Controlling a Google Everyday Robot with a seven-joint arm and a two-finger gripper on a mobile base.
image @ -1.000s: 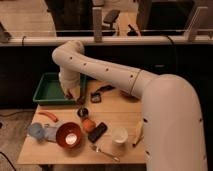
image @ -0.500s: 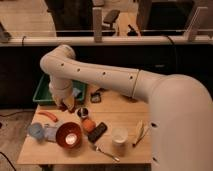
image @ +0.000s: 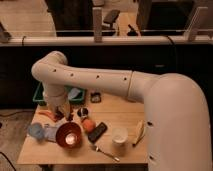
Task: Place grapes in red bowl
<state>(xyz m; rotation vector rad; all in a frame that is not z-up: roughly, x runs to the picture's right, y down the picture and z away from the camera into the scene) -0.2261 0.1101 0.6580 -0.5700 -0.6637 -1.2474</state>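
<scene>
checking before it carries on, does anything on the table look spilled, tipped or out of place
Nothing stands out. The red bowl sits upright on the table, the white cup stands upright too, and the end effector hangs just behind the bowl. No spill shows.

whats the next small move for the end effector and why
Probably a short move toward the near table edge, then lower over the red bowl. The end effector hangs just behind the bowl's far rim, not yet over its pale centre. Whether it carries the grapes cannot be told; none lie visibly in the bowl, and the orange sits to one side.
</scene>
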